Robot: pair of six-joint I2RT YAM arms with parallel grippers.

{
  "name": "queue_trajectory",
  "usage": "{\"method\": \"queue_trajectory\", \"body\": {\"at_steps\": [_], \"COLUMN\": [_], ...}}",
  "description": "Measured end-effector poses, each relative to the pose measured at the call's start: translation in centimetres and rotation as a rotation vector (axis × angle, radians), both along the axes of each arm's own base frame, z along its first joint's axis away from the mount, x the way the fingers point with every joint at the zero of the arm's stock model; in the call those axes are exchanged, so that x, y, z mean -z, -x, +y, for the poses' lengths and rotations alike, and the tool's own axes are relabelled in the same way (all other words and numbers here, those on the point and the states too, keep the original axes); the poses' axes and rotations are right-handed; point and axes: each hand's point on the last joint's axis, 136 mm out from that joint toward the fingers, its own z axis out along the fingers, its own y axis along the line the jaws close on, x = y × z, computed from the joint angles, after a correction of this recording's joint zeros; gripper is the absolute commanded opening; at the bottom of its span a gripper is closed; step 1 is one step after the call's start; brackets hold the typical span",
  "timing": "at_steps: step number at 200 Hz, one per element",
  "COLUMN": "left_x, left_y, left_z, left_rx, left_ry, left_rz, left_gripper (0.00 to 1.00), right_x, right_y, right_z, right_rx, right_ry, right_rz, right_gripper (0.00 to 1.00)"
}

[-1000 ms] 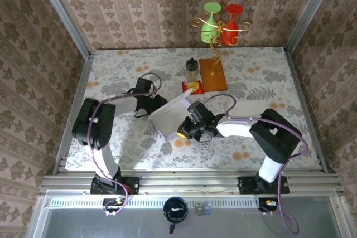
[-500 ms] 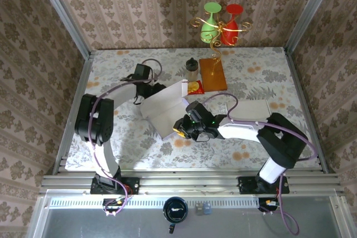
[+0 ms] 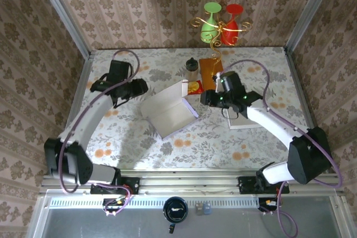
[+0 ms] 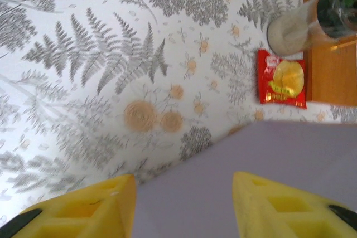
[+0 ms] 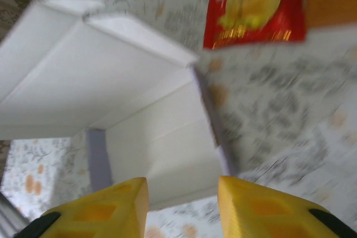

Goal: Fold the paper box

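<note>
White paper box [image 3: 167, 112] lies near the middle of the tabletop [image 3: 134, 137], released. A second ago both tools were down at its edges, and both have since lifted off and drawn back. Left tool [image 3: 139, 87] hangs off the box's far-left corner and right tool [image 3: 205, 97] off its right side, each with fingers spread and nothing between them. I judge a fold has just been let go; the walls look only partly raised. Beyond, a red packet [image 3: 193, 86] lies just beside the box's far corner.
</note>
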Motion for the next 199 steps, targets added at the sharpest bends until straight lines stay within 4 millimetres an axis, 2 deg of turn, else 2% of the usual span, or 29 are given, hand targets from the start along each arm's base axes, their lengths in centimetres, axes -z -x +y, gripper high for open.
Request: {"method": "queue_trajectory", "body": {"at_steps": [19, 41, 68, 91, 138, 199], "left_x": [-0.2, 0.6, 2.1, 3.6, 5.1, 5.7], "left_y": [2.7, 5.5, 7.9, 9.2, 10.1, 8.9], "left_z": [0.9, 1.7, 2.0, 2.2, 2.2, 1.9], "left_rx": [0.005, 0.020, 0.048, 0.077, 0.159, 0.210], "left_ry": [-0.004, -0.014, -0.030, -0.046, -0.081, -0.109], "left_rz": [-0.008, 0.007, 0.039, 0.064, 0.054, 0.031], "left_gripper": [0.51, 0.52, 0.54, 0.56, 0.59, 0.60], "right_x": [-0.4, 0.9, 2.7, 3.2, 3.3, 3.6], "right_y": [-1.8, -2.3, -2.8, -3.8, -5.8, -7.4], "right_z": [-0.6, 0.1, 1.5, 2.7, 4.3, 5.8], "right_rx": [-0.092, -0.226, -0.386, -0.490, -0.621, -0.722], "right_ry": [0.051, 0.102, 0.146, 0.164, 0.202, 0.247], "right_rz": [-0.068, -0.120, -0.173, -0.243, -0.360, -0.462], "right_gripper": [0.45, 0.48, 0.51, 0.53, 0.57, 0.61]}}
